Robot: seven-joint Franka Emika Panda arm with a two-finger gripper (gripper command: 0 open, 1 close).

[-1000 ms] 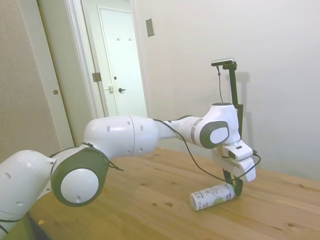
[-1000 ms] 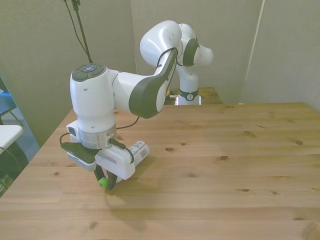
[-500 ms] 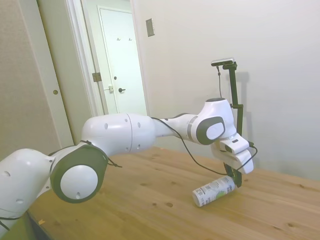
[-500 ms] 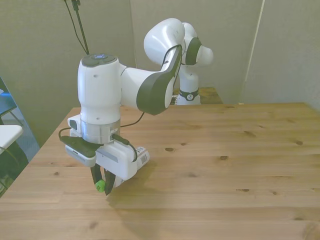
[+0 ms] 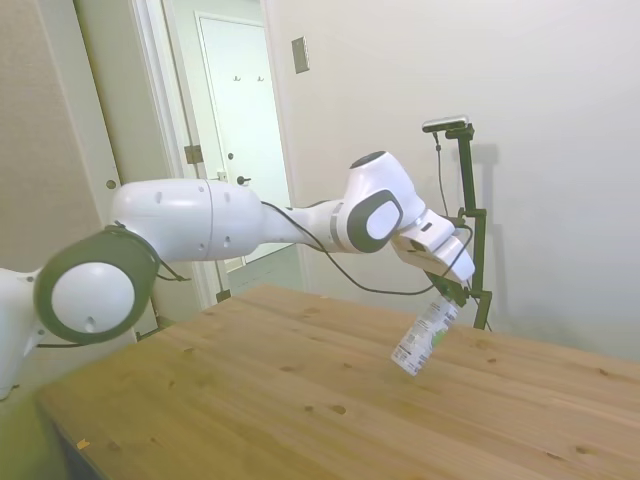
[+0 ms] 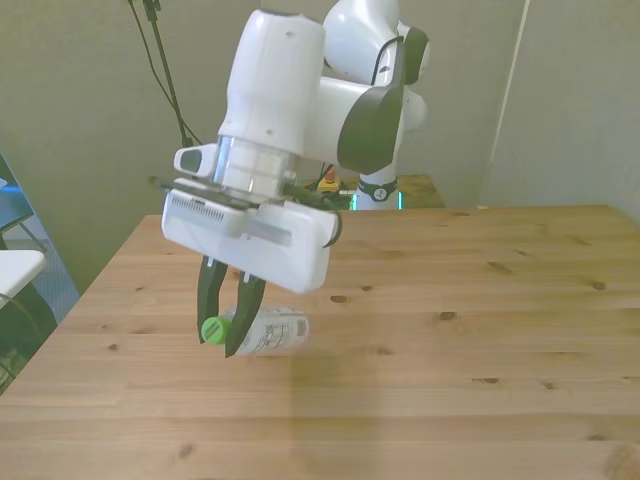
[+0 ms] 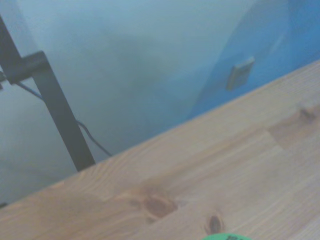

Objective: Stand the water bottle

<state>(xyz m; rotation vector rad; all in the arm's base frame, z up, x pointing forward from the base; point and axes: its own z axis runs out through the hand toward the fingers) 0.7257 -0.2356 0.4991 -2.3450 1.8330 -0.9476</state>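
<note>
The water bottle [image 5: 424,335], clear plastic with a white label and a green cap [image 6: 212,329], hangs tilted in the air above the wooden table [image 5: 300,400]. My gripper [image 6: 226,332] is shut on its neck just behind the cap, and the bottle's base points down toward the table. In the front view the label end [image 6: 275,331] shows behind the dark fingers [image 6: 244,315]. The wrist view catches only a sliver of the green cap [image 7: 222,236] against the table's planks.
The wooden table's far edge [image 7: 150,140] runs across the wrist view with a blue wall behind it. A pale door [image 5: 240,150] stands beyond the table in the side view. A blue chair edge [image 6: 15,215] sits off the front view's left.
My gripper has risen well above the table and tipped, carrying the bottle by its cap end. The bottle has gone from lying flat to hanging steeply, base down.
</note>
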